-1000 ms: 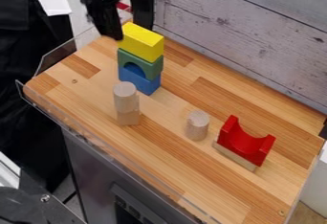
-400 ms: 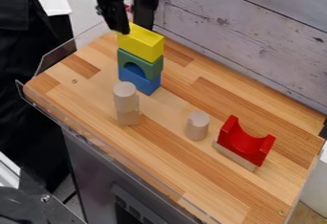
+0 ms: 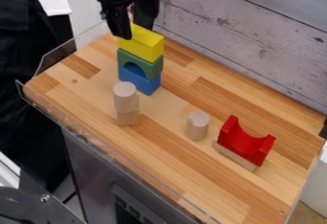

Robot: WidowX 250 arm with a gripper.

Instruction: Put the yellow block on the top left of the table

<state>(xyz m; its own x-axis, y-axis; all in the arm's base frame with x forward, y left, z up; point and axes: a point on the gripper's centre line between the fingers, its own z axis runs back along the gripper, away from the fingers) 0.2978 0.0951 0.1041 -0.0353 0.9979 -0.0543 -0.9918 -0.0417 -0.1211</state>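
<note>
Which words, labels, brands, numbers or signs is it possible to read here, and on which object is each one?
No text can be read.
None made out on the yellow block, the red block or the wooden table.
Low panel on the grey cabinet: marks, if any, too small to read.

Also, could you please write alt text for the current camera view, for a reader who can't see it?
A black gripper hangs at a yellow block stacked on a green arch and a blue block on a wooden table. Nearer the camera stand a pale two-piece stack, a pale cylinder and a red notched block.
</note>
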